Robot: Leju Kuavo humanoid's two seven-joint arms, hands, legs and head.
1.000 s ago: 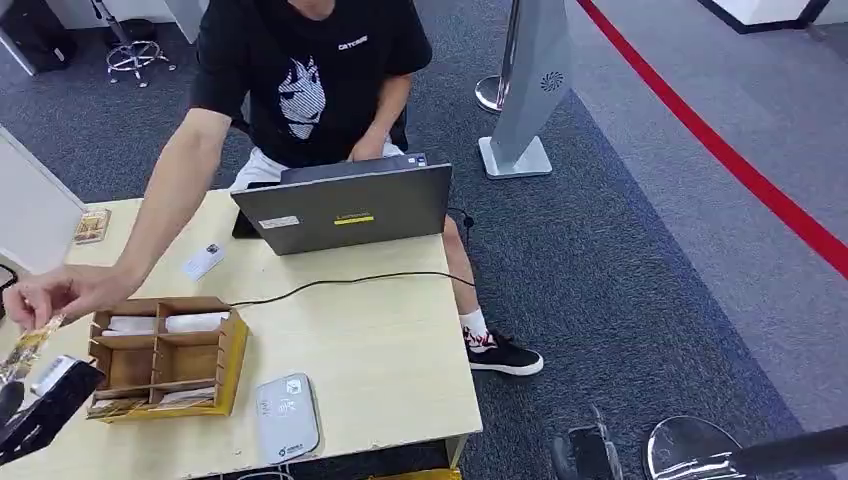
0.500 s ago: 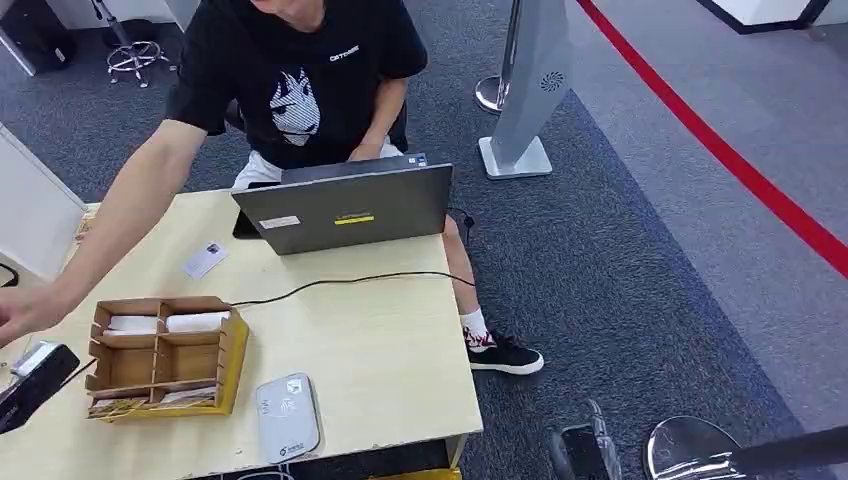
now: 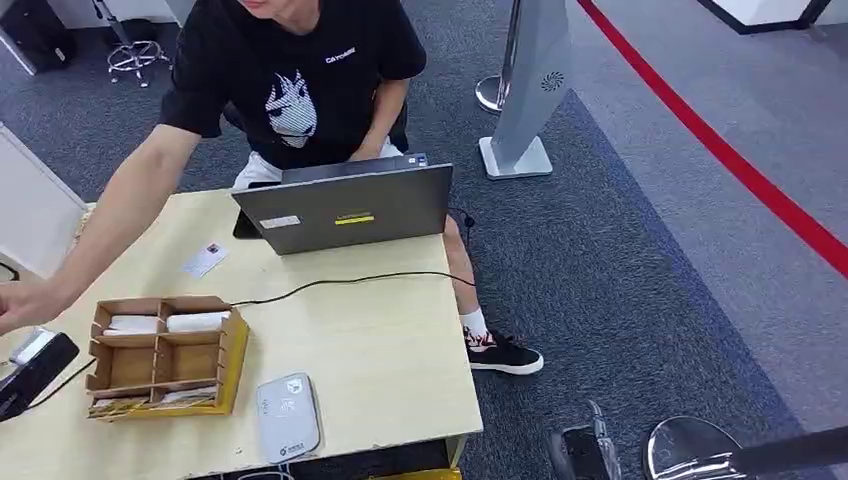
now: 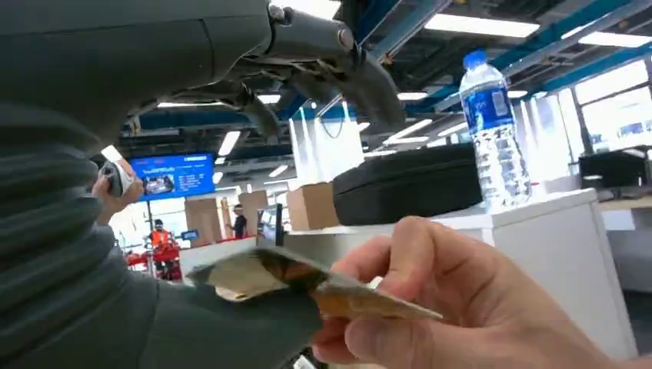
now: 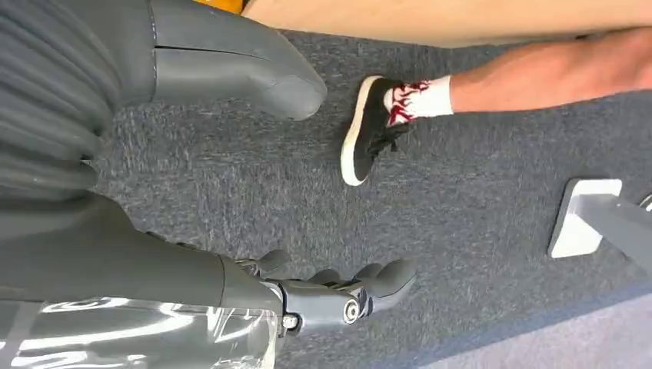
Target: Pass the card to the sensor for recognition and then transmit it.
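Left hand [image 4: 154, 231] has the card [image 4: 307, 284] lying against its thumb while a person's hand [image 4: 430, 307] pinches the far end; whether the robot's fingers grip it, I cannot tell. Right hand [image 5: 231, 192] hangs spread, empty. Largest first: desk [image 3: 380, 350], laptop [image 3: 345, 208], sorting box [image 3: 165, 355], sensor [image 3: 287, 415]. Thin, light, stiff, slick card: take its edges.

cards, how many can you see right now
2. One small white card lies flat on the table between the laptop and the cardboard organizer. One card is pinched by the person's hand at the left hand. The organizer may hide more.
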